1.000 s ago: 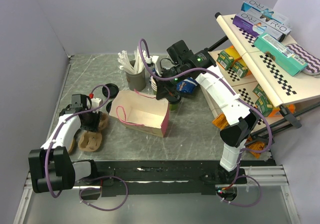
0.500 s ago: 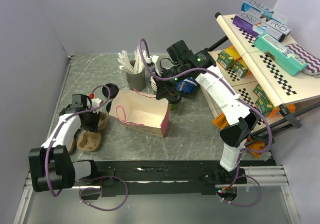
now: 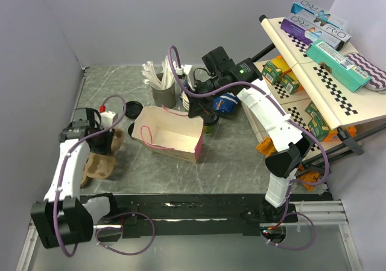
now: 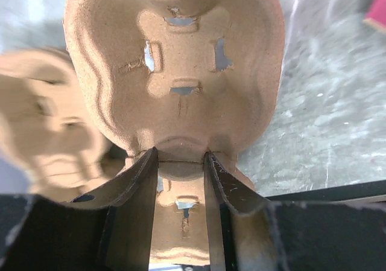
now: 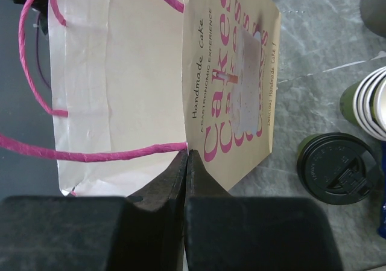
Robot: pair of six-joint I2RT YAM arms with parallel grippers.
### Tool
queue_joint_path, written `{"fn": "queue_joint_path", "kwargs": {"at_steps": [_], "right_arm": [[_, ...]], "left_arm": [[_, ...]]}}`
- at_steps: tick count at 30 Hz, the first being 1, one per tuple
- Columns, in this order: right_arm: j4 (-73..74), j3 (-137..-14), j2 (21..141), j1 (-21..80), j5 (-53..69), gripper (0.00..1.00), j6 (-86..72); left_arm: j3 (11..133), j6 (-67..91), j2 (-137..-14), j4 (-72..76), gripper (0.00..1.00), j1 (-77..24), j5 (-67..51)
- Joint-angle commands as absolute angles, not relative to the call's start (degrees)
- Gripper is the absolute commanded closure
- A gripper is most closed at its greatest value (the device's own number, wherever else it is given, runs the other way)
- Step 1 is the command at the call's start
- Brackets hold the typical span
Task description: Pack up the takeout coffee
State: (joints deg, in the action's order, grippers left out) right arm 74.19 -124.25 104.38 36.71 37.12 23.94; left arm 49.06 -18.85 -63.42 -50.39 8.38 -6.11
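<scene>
The right gripper (image 5: 187,162) is seen pressed fully together on the rim of the paper bag (image 5: 235,72). The bag's printed wall is pinched between the fingers, and its mouth is open. The takeout coffee (image 5: 333,169) stands upright on the table just beside that printed wall, apart from it. From above, the cup is largely hidden under the right arm, so it is shown clearly only in the wrist view. A stack of cream cups (image 5: 374,105), beyond the coffee from the bag, is cut off by the frame edge.

The left gripper (image 4: 180,156), well apart from the bag on the side away from the coffee, is narrowed onto a brown pulp cup carrier (image 4: 175,60). The narrow middle of the carrier appears to be clamped between the fingers, though the contact is partly hidden by them. A second brown shape (image 4: 48,126) beside it is too blurred to be identified.

Everything is set on a grey marbled table (image 3: 235,156) enclosed by plain pale walls (image 3: 120,23). A checkered rack (image 3: 325,72) of boxes stands on the coffee side of the bag.
</scene>
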Motion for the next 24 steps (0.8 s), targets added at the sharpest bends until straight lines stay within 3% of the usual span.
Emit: {"fn": "queue_joint_path", "kwargs": {"at_steps": [1,7,15,18,21,24], "right_arm": [[73.8,-127.0,104.2,36.7,36.8,1.0,25.6],[73.9,-127.3,104.4,37.9,35.1,1.0,27.7],[73.8,-126.6,104.3,38.6,33.8,1.0,27.9],[74.4,-127.0,104.3,38.6,33.1,1.0,27.9],[74.6,-126.6,104.2,38.6,32.6,1.0,27.9],[74.7,-126.3,104.2,38.7,32.6,1.0,27.4]], "left_arm": [[56.7,-23.7,-57.5,-56.2,0.97,9.2,-11.1],[67.9,-27.7,-52.6,-53.6,0.99,9.2,-23.9],[76.7,-16.6,-47.9,-27.7,0.99,9.2,-45.6],[80.8,-18.4,-48.5,-28.4,0.99,9.2,-52.7],[81.0,-20.3,-47.6,-28.1,0.99,9.2,-61.1],[75.6,-16.7,-45.1,-18.8,0.99,8.5,-66.7]]}}
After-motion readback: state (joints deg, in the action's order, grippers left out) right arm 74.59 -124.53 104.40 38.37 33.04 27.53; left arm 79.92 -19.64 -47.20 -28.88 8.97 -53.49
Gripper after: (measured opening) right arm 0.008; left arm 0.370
